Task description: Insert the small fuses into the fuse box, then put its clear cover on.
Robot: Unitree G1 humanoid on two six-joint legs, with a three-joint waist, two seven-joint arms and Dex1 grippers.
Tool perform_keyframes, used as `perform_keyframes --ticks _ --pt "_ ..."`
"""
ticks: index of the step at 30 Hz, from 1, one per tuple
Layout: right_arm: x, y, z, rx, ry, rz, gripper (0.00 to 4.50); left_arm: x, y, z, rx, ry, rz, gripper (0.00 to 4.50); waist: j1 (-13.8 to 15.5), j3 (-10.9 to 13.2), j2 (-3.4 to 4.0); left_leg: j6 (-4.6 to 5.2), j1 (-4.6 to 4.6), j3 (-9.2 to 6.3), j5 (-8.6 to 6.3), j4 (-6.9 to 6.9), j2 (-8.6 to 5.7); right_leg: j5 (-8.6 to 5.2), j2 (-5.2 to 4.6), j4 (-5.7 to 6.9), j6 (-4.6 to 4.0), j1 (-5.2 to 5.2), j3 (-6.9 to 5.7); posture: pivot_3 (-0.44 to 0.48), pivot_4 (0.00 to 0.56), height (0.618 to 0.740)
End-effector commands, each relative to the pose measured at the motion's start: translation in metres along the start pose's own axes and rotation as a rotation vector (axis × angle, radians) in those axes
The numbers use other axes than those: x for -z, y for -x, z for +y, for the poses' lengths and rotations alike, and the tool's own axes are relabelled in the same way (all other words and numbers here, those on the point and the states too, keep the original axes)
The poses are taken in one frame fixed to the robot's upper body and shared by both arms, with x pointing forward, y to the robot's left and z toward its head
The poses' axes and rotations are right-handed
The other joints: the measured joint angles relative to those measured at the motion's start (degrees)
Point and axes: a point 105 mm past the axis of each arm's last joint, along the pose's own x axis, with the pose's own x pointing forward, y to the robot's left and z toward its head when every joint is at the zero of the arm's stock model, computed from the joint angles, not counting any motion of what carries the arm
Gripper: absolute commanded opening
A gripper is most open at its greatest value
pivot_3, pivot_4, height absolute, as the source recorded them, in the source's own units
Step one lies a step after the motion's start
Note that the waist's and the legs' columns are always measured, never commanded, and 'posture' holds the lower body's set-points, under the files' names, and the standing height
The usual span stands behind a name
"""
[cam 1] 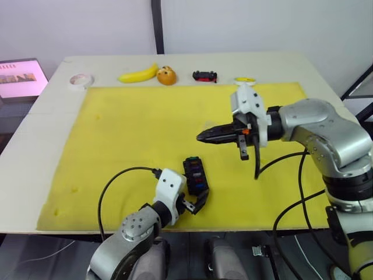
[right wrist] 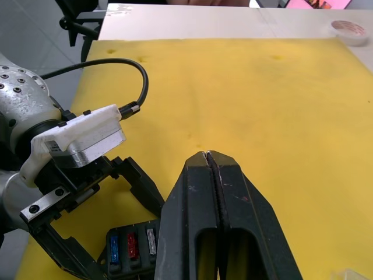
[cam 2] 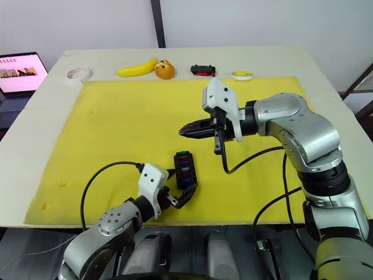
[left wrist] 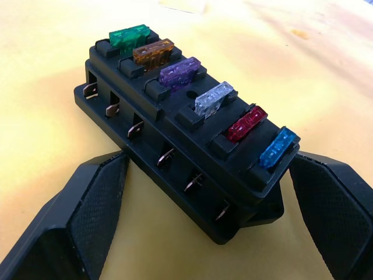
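The black fuse box lies on the yellow mat near its front edge. Its top row holds several small fuses: green, amber, purple, clear, red and blue. My left gripper is open, one finger on each side of the box's near end. My right gripper is shut on nothing and hovers above the mat beyond the box. A faint clear cover lies on the mat just behind its fingertips.
Along the back edge of the table stand a tape roll, a banana, an orange fruit, a black-and-red toy car and a yellow lid. A laptop sits off the table's left.
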Motion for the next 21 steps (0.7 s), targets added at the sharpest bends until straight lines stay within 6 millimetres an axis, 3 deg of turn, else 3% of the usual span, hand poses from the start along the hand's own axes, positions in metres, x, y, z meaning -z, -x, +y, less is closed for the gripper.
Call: perform_keyframes --ticks 1,7,12,21 --pt "-0.01 0.002 0.002 0.005 0.049 -0.017 0.01 -0.008 0.013 0.027 -0.111 -0.047 -0.024 4.5 -0.09 0.0 0.0 0.0 0.01 0.0 0.0 0.0 0.03 0.0 0.02 0.0 0.0 0.0 0.0 0.0 0.15 0.74" --pt "-0.01 -0.002 0.003 0.005 0.05 -0.03 0.01 -0.013 0.032 0.05 -0.192 -0.079 -0.03 4.5 0.04 0.0 0.0 0.0 0.01 0.01 0.0 0.0 0.08 0.0 0.05 0.01 0.0 0.0 0.0 0.0 0.15 0.74" --pt "-0.01 -0.004 0.004 0.002 0.045 -0.038 0.01 -0.012 0.036 0.045 -0.136 -0.071 -0.032 4.5 0.08 0.0 0.0 0.0 0.0 0.01 0.0 0.0 0.03 0.0 -0.01 0.0 0.0 0.0 0.0 0.0 0.15 0.74" --pt "-0.01 -0.005 0.007 0.007 0.041 -0.039 0.01 -0.019 0.023 0.039 -0.02 -0.071 -0.066 4.5 0.09 0.0 0.0 0.0 0.0 0.01 0.0 0.0 0.03 0.0 0.0 0.0 -0.01 0.0 -0.01 0.0 0.15 0.74"
